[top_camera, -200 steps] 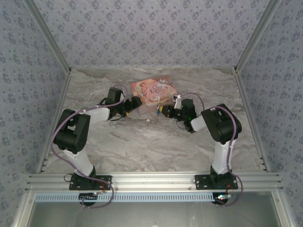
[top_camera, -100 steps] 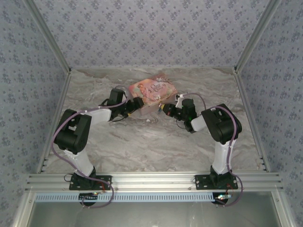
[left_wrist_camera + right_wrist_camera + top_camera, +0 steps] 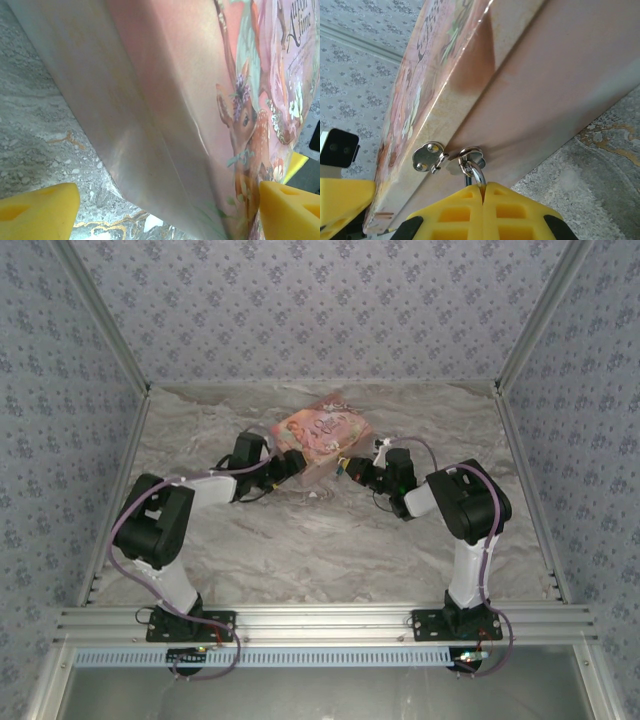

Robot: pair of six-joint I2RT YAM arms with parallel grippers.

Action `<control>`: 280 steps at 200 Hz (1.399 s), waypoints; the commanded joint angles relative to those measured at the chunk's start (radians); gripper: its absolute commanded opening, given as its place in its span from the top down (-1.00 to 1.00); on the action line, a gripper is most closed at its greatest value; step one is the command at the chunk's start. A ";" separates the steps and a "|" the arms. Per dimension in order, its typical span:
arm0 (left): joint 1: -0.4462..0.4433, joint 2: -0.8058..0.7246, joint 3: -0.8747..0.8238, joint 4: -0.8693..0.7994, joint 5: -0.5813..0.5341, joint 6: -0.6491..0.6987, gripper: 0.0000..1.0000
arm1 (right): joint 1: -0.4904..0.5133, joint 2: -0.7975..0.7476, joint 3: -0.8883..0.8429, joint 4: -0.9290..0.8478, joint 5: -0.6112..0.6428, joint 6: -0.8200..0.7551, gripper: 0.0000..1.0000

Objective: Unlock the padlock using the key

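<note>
The pink picture-printed box [image 3: 325, 430] is turned at an angle at the back of the table. My right gripper [image 3: 483, 187] is shut on the padlock; only its silver shackle [image 3: 478, 175] shows above the fingertips, looped through the staple beside the hasp plate [image 3: 427, 156] on the box's front edge [image 3: 545, 75]. In the top view the right gripper [image 3: 350, 466] meets the middle of the box's front edge. My left gripper [image 3: 295, 462] is at the box's left corner. In its wrist view the left gripper [image 3: 170, 210] stands open and wide, the box corner [image 3: 200, 125] between the yellow fingers [image 3: 40, 210]. The key is out of view.
Grey marble tabletop [image 3: 320, 540] runs between patterned walls [image 3: 320, 310] at the back and both sides. A small white scrap [image 3: 318, 493] lies just in front of the box. An aluminium rail [image 3: 320, 620] carries both arm bases at the near edge.
The box has turned counterclockwise on the table. Both grippers have moved with it, the left one still open at the box's left corner.
</note>
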 commanded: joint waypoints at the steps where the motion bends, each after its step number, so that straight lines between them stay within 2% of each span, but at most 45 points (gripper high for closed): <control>1: -0.006 0.025 -0.080 -0.205 -0.065 0.006 -0.78 | -0.038 -0.021 0.037 0.070 0.083 0.041 1.00; 146: -0.014 -0.010 -0.116 -0.191 -0.050 -0.026 -0.78 | -0.075 -0.028 0.122 -0.034 0.108 0.075 1.00; 208: 0.001 -0.023 -0.134 -0.175 -0.038 -0.039 -0.79 | -0.105 -0.059 0.060 -0.041 0.114 0.058 1.00; 280: 0.056 -0.098 -0.177 -0.211 -0.052 -0.017 -0.80 | -0.124 -0.267 -0.032 -0.253 0.046 -0.152 1.00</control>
